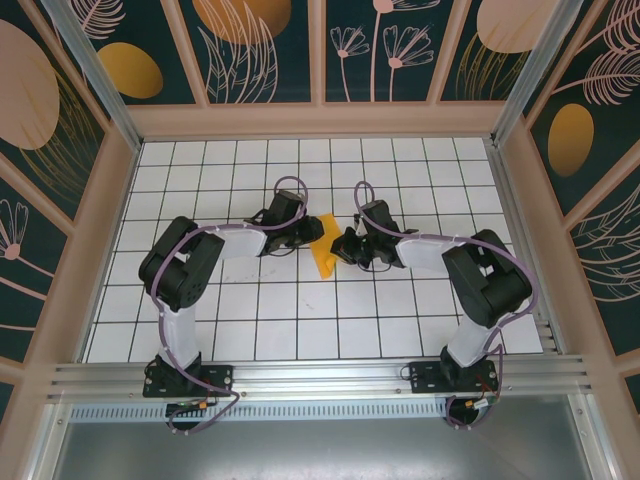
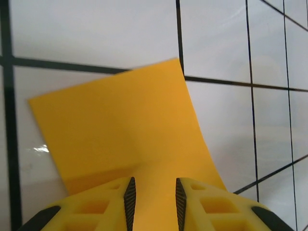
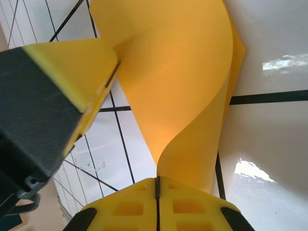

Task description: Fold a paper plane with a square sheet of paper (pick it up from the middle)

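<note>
— Left gripper [image 2: 154, 186] first: how is it set?
— My jaws stand slightly apart, with the square sheet of paper [image 1: 326, 252] running up between them. One finger [image 3: 77, 67] touches its curled face. My right gripper [image 3: 157, 184] is pressed together on an edge of the sheet.
— Where is the sheet, and which way does it run?
— Mid-table, over the white grid table [image 1: 300, 320], between my two grippers. Its long axis runs roughly near to far. It is bowed in an S-curve, partly lifted off the tiles.
— And your arms?
— Both reach far, elbows folded outward, forearms turned inward so the wrists face each other across the sheet.
</note>
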Robot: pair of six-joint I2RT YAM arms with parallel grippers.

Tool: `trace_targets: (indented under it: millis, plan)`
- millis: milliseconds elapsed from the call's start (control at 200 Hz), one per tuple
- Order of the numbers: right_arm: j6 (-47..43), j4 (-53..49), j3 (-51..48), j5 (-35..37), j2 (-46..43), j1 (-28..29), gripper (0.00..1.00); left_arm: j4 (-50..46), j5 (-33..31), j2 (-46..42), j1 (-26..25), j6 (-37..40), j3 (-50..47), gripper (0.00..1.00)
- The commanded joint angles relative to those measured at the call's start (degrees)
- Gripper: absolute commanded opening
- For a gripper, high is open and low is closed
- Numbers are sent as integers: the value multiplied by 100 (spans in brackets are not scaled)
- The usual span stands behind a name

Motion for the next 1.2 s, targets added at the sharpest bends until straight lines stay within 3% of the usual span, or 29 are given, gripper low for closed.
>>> trace_targets:
  millis: [0, 495, 1196]
  plan:
    - [145, 185, 140, 148, 127, 26, 6, -196, -253, 15, -3, 115, 131, 29]
    - [491, 882, 151, 43, 305, 25, 6, -579, -335, 443, -3, 190, 258, 21]
    - [438, 1082, 295, 41, 687, 34, 6, -589, -238, 440, -6, 236, 249, 21]
